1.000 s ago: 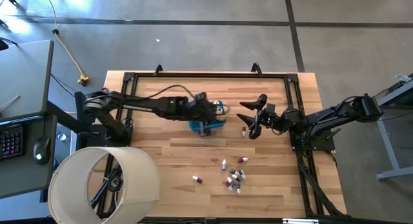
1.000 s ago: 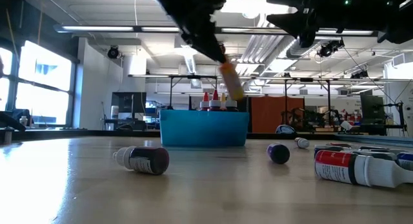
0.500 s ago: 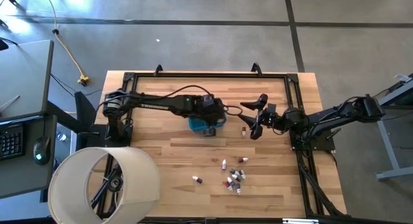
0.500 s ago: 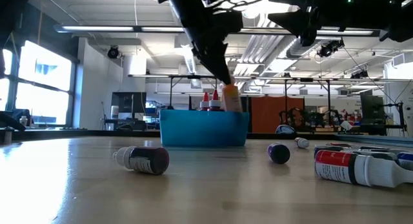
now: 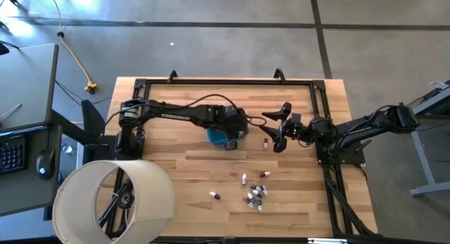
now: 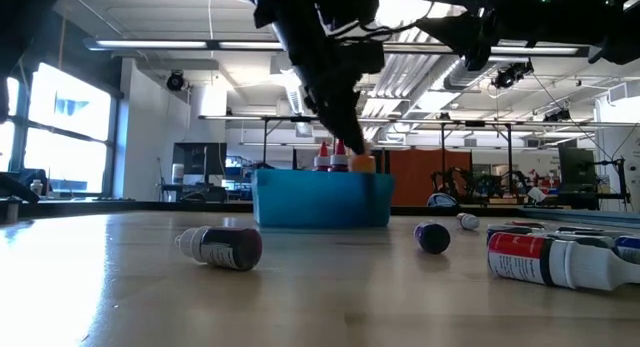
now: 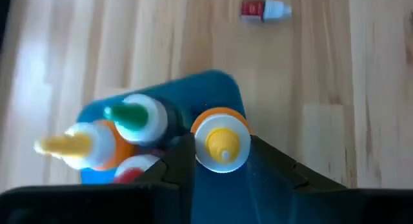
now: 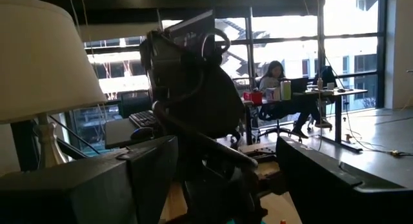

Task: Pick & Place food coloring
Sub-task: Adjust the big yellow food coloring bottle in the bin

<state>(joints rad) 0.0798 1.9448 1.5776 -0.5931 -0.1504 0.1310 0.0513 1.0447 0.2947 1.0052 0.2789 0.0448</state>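
Lowered since a second ago, the left gripper [image 7: 222, 161] now has the orange-bodied, yellow-capped squeeze bottle [image 7: 221, 139] pinched between its fingers inside the blue plastic tub [image 6: 320, 200] on the wooden desk [image 5: 183, 167]. Right gripper [image 5: 275, 130] hovers wide open beside it, holding nothing.

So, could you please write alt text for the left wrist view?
The left hand holds an orange bottle upright over a blue tub that already holds three bottles. Beyond, a small red vial lies on the wooden table.
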